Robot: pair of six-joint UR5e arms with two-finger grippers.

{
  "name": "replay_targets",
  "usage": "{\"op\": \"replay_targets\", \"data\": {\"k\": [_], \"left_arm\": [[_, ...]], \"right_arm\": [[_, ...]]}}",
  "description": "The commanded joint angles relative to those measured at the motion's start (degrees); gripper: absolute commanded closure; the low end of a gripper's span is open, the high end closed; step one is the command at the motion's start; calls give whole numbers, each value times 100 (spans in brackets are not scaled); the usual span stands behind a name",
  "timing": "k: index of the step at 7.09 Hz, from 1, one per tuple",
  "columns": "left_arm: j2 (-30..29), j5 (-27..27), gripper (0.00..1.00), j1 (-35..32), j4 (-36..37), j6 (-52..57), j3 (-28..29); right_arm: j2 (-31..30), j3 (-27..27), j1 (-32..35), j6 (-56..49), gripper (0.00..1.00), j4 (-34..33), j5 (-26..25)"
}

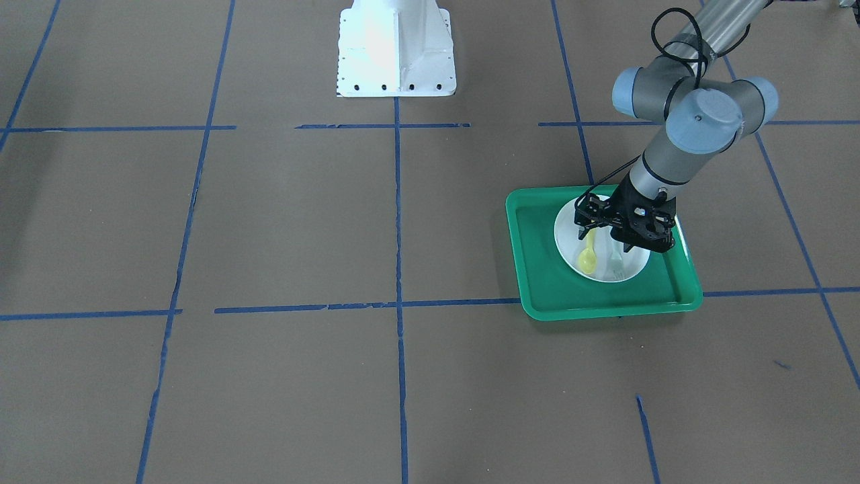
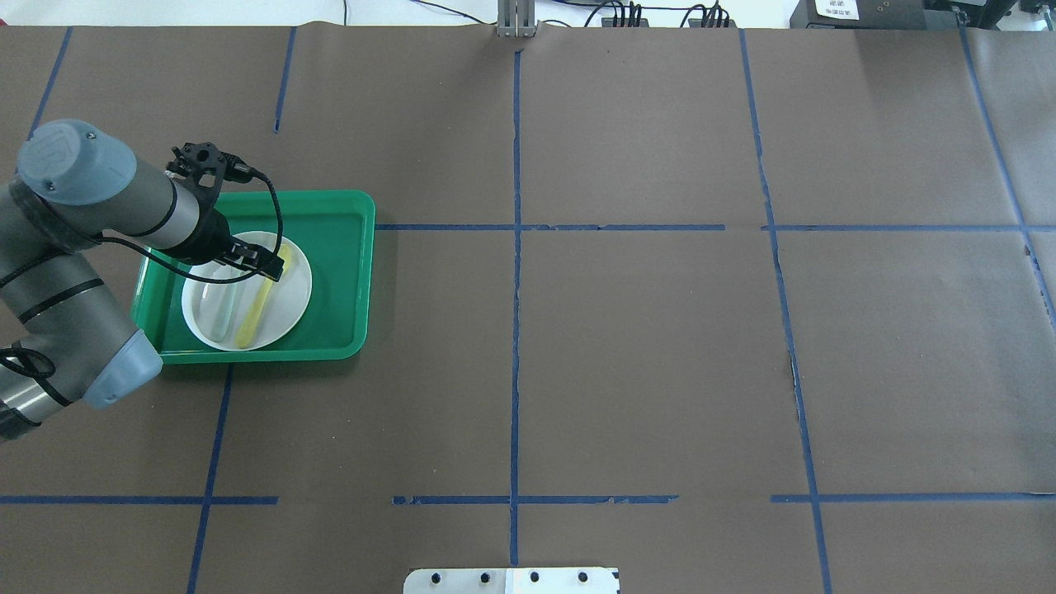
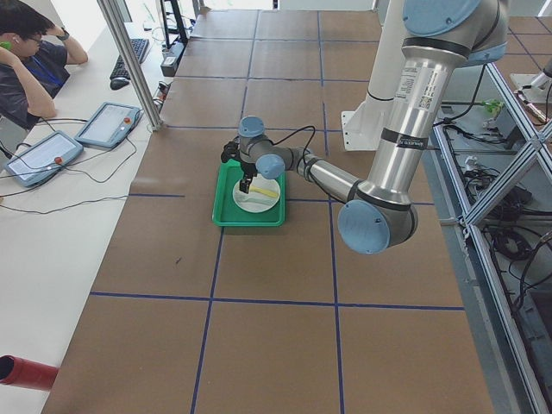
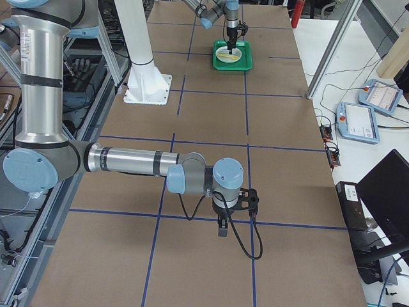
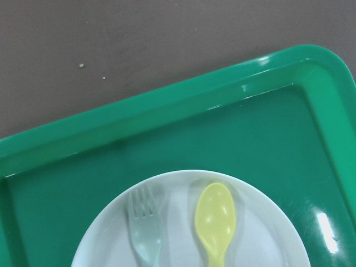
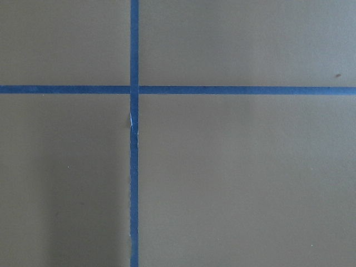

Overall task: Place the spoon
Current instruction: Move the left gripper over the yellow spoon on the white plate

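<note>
We find the spoon (image 1: pixel 588 257) lying flat on the white plate (image 1: pixel 566 242), the left gripper (image 1: pixel 605 240) open just above that plate; the spoon is not yet held, and closing on it remains.

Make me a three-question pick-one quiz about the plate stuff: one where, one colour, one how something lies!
1. Where does the white plate sit? A) on the bare table B) in the green tray C) on a chair
2. What colour is the spoon? A) yellow B) red C) blue
3. How is the spoon? A) standing upright B) hanging off the tray C) lying on the plate beside the fork
Answers: 1 B: green tray floor surrounds it. 2 A: its bowl looks yellow. 3 C: it rests flat, fork alongside.
</note>
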Motion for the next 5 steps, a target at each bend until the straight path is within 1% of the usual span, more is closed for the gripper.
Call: {"op": "replay_targets", "data": {"k": [1, 2, 5], "left_arm": [[-1, -3, 32, 95, -179, 2, 157], [-1, -3, 43, 95, -170, -6, 157], [-1, -12, 43, 104, -161, -59, 131]], "right_arm": [[6, 0, 0, 0, 0, -9, 0], [6, 0, 0, 0, 0, 0, -9], [6, 0, 0, 0, 0, -9, 0]]}}
